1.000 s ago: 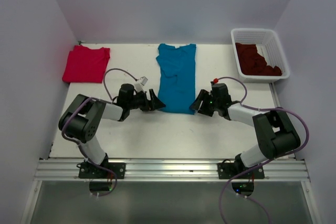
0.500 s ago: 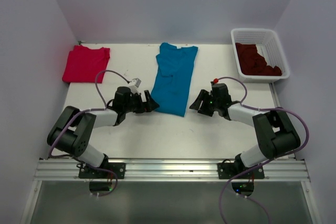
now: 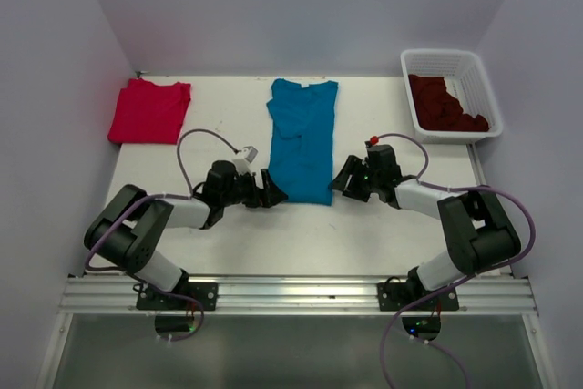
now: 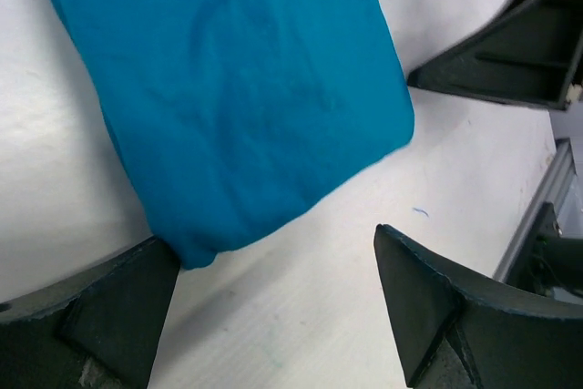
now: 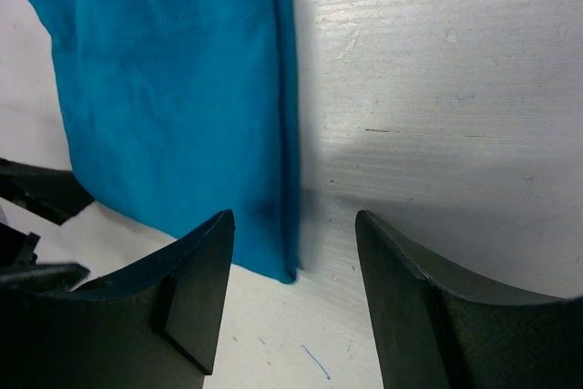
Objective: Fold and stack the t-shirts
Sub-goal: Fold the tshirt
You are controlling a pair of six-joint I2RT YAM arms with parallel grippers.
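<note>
The flat white table top (image 3: 383,225) spreads under both tools. On it the teal blue cloth short-sleeved t-shirt (image 3: 302,138) lies folded into a long narrow strip. Its near end sits between the two grippers and the rest stretches straight ahead of them. Far off to the right of the right gripper stands the white plastic lattice basket (image 3: 439,53), with a heap of dark maroon cloth shirts (image 3: 446,108) inside it. Well ahead and to the left of the left gripper lies the bright red cloth t-shirt (image 3: 148,111), folded flat. The left gripper (image 3: 273,190) sits low at the strip's near left corner with its jaws spread wide and nothing between the pads. In its wrist view the teal cloth (image 4: 237,88) ends just in front of the gap (image 4: 273,243), one corner just beside the left-hand finger (image 4: 109,307). The right gripper (image 3: 339,179) sits at the near right corner, jaws partly apart and clamping nothing. In its own view the shirt's folded side edge (image 5: 173,107) runs into the gap (image 5: 293,220) and the corner lies between the two fingers. I cannot tell whether either tool's fingertips touch the table.
</note>
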